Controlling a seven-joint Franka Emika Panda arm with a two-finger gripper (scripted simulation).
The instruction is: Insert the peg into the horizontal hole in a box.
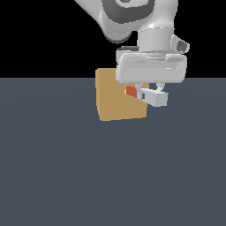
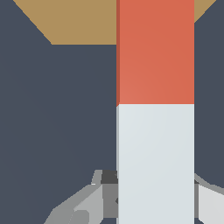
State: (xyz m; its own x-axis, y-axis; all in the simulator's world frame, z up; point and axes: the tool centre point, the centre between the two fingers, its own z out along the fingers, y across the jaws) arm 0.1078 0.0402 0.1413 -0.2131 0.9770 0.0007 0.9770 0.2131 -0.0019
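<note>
The tan box [image 1: 115, 99] stands on the dark floor. My gripper [image 1: 149, 92] hangs just to the exterior view's right of it, shut on the peg [image 1: 148, 94]. The peg lies level: its orange-red half [image 1: 131, 91] points at the box's side face and its pale half [image 1: 156, 98] sticks out the other way. In the wrist view the peg [image 2: 155, 113] runs lengthwise from between my fingers [image 2: 98, 194], orange end reaching over the box [image 2: 74, 22]. The hole is hidden in both views.
Flat dark grey floor [image 1: 110, 176] spreads around the box, with a black background behind. The arm's white wrist [image 1: 150, 39] hangs above the box's upper right corner.
</note>
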